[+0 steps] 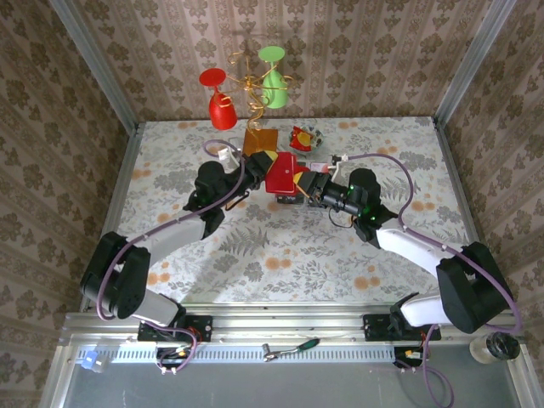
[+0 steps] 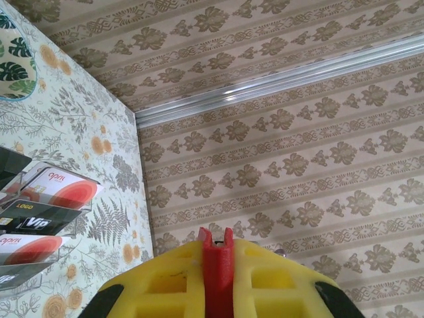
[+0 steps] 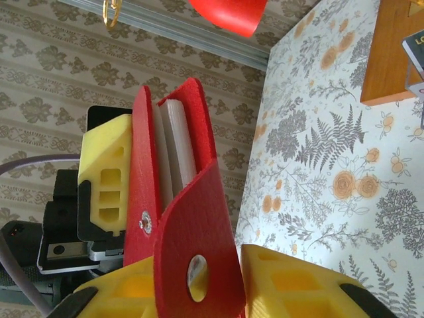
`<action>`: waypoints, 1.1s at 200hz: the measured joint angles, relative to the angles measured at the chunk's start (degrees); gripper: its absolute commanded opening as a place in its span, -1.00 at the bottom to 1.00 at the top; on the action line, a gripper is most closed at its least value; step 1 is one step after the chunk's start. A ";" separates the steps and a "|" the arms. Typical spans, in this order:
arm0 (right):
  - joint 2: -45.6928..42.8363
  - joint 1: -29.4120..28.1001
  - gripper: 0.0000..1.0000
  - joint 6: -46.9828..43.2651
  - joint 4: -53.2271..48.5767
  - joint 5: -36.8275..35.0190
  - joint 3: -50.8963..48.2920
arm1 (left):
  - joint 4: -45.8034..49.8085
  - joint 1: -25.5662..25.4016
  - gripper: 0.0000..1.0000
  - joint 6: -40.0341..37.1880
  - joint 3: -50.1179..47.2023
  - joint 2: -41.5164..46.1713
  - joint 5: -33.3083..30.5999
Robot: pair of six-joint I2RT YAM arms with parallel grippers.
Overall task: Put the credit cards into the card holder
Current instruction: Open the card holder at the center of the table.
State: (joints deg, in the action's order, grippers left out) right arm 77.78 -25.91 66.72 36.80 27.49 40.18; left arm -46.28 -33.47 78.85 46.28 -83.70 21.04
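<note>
The bright-red card holder [image 1: 280, 174] is held off the table between both arms. My left gripper [image 2: 217, 246] is shut on its edge, a red strip [image 2: 217, 278] pinched between the yellow fingers. My right gripper [image 3: 199, 268] is closing on the holder's open flap [image 3: 199, 218], which carries a round snap. Whitish card edges [image 3: 175, 142] stand inside the open holder [image 3: 142, 165]. More credit cards [image 2: 63, 193], whitish-pink with red round marks or black, sit in a clear stand at the left of the left wrist view.
A gold wire stand [image 1: 249, 85] with a red cup [image 1: 221, 106] and a green cup [image 1: 274, 85] rises from the orange-brown wooden slab [image 1: 259, 140] at the back. A red-and-yellow wrapper [image 1: 304, 138] lies beside it. Patterned walls close in three sides.
</note>
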 measured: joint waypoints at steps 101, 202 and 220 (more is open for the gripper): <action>1.05 0.85 -0.49 1.25 3.32 1.79 -0.20 | -1.77 0.00 -1.00 1.16 0.00 -0.90 -0.07; 6.01 1.46 -0.36 4.76 9.35 6.03 -0.07 | -2.54 -0.24 -1.00 1.18 0.00 -1.11 -0.07; 6.34 1.51 -0.30 5.51 10.62 6.47 -0.04 | -3.10 -0.24 -1.00 1.33 0.00 -1.33 -0.07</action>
State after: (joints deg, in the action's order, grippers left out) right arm 84.12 -24.40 72.23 47.42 33.95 40.14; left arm -49.39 -33.71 80.18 46.28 -85.03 20.97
